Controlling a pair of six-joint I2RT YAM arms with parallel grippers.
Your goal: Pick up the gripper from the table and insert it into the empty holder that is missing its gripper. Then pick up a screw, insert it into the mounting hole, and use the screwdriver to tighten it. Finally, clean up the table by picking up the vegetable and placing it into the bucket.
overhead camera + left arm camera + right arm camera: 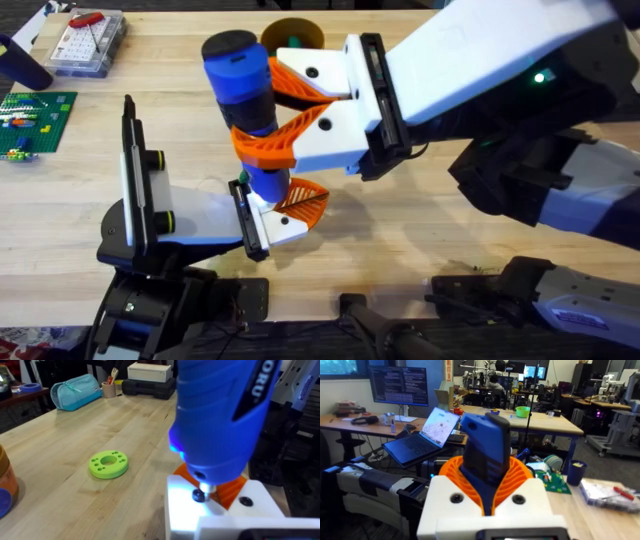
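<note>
Gripping the screwdriver [243,95], the right gripper [285,118] sits at centre frame in the overhead view, its orange-padded fingers [268,148] closed around the black middle band. The tool stands roughly upright, black cap toward the camera, blue tip pointing down. Holding at the band likely keeps the body from slipping while the tip bears down.

In the left wrist view the tip meets a dark screw [198,495] set in the left gripper's white finger [200,510], with a blue glow on the tool just above it. Judgement: the tightening step is in hand; how far the screw is seated I cannot tell.

Below the tool in the overhead view, the left gripper [290,208] points at the tool's lower end. Whether its fingers are open or closed I cannot tell. It is itself the work, perhaps held still so the driver's torque does not turn it.

Farther out: the bucket [292,35] stands at upper centre of the overhead frame, partly behind the right arm, well apart from the driving point. A green disc [108,464] with holes lies on bare table [420,250], left of centre in the left wrist view. A clear parts box [85,42] and a green baseplate [35,118] sit at the overhead's upper left.

Risk: a tilted tool could cam out of the screw head.
</note>
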